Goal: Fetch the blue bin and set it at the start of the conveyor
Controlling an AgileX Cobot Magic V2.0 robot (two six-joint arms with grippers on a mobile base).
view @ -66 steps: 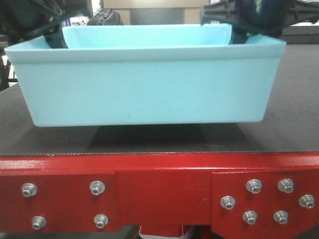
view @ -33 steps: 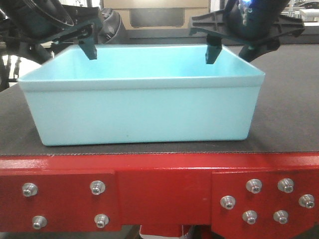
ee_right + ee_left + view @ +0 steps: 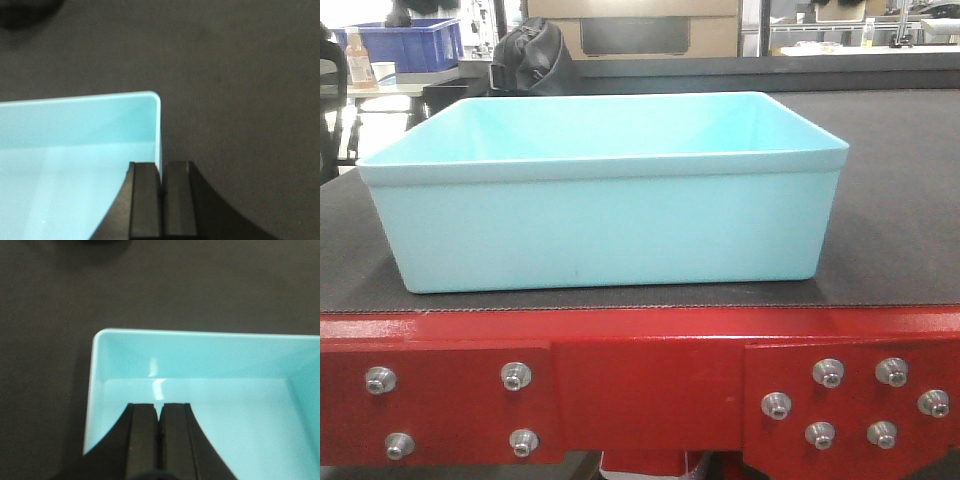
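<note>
Your blue bin [image 3: 605, 195] sits flat on black belt, conveyor start [image 3: 640, 375], just behind red frame plate. One bin, ten bolt heads [image 3: 516, 376] on plate. Left gripper [image 3: 159, 425] above bin's interior near one corner, jaws pressed together, holding nothing. Right gripper [image 3: 161, 187] above opposite corner wall, jaws likewise clenched, empty.

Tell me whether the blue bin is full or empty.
Empty. The left wrist view shows the blue bin with a bare floor and walls, and the front view looks in over its rim at bare inner walls.
</note>
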